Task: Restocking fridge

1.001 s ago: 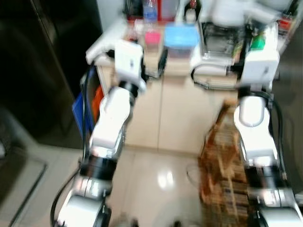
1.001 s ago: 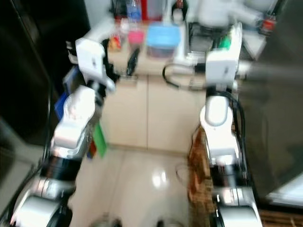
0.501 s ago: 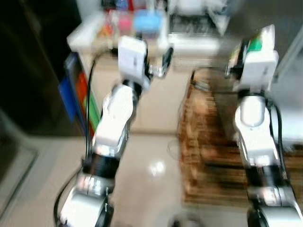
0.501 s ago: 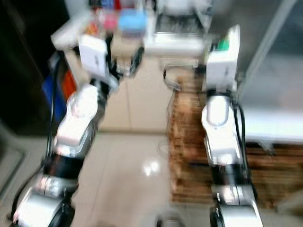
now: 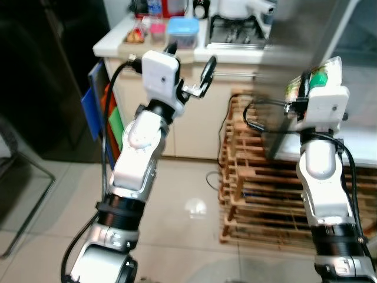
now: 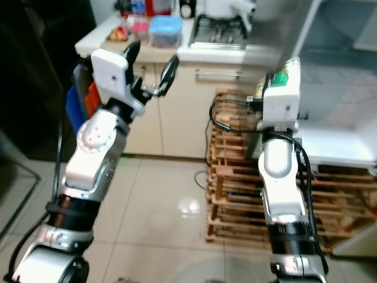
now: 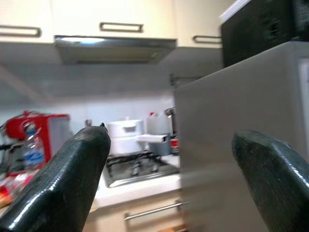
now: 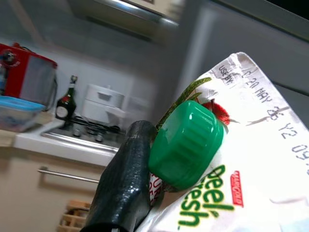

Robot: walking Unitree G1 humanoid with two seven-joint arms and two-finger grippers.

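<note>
My right gripper [image 5: 301, 87] is raised at chest height and shut on a white juice carton [image 8: 241, 159] with a green screw cap [image 8: 186, 144]. One black finger [image 8: 123, 188] presses the carton's side by the cap; the other is hidden behind it. The carton [image 6: 281, 75] is close to the grey fridge door [image 5: 294, 71], with the pale fridge interior [image 6: 339, 88] to the right. My left gripper [image 5: 189, 58] is held up and open with nothing between its fingers, pointing toward the kitchen counter.
A wooden pallet [image 5: 265, 194] lies on the tiled floor under the fridge. The counter [image 5: 194, 53] carries a gas stove [image 5: 235, 32], a blue-lidded box [image 5: 182, 28] and a red appliance. Coloured flat boards [image 5: 100, 112] lean beside the cabinet. A dark tall unit [image 5: 47, 76] stands at the left.
The whole view has swung right and sharpened, bringing the fridge door and interior into sight. Both arms keep the same raised pose, the carton still held.
</note>
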